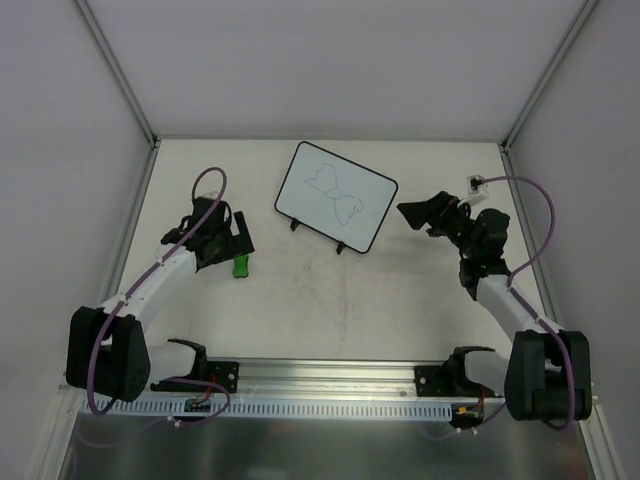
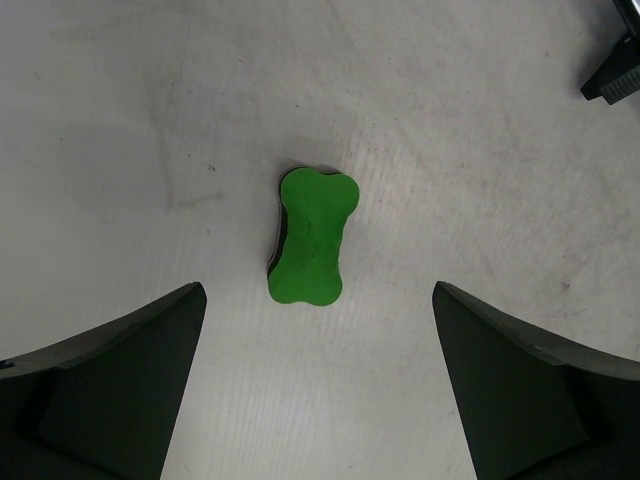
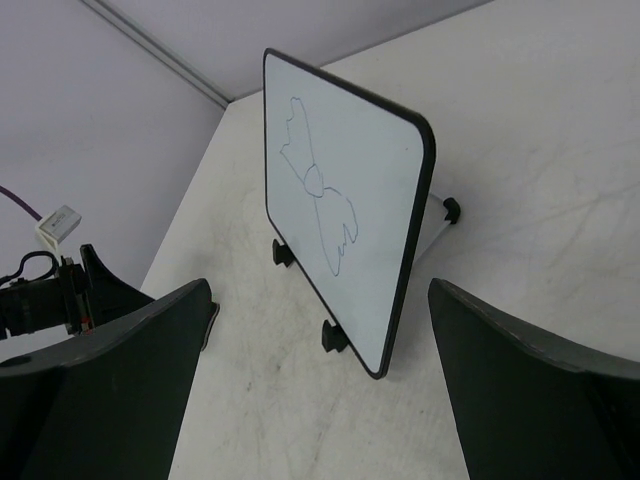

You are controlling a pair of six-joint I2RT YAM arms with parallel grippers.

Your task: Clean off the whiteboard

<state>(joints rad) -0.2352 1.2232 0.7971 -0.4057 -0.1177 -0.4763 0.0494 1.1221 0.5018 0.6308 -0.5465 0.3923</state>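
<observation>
The whiteboard [image 1: 336, 196] stands on two small black feet at the table's middle back, tilted, with a thin dark scribble on it; the right wrist view shows its face [image 3: 340, 210] too. A green bone-shaped eraser [image 2: 310, 236] lies flat on the table; from above the eraser [image 1: 240, 266] sits just below the left gripper [image 1: 228, 243]. That gripper [image 2: 318, 380] hovers over it, open, its fingers apart from the eraser. My right gripper [image 1: 418, 213] is open beside the board's right edge, nothing between its fingers [image 3: 110, 370].
Grey walls with metal corner posts [image 1: 115, 70] close in the table on three sides. A small white connector [image 1: 476, 183] sits on the right arm. A metal rail [image 1: 330, 385] carrying both arm bases runs along the near edge.
</observation>
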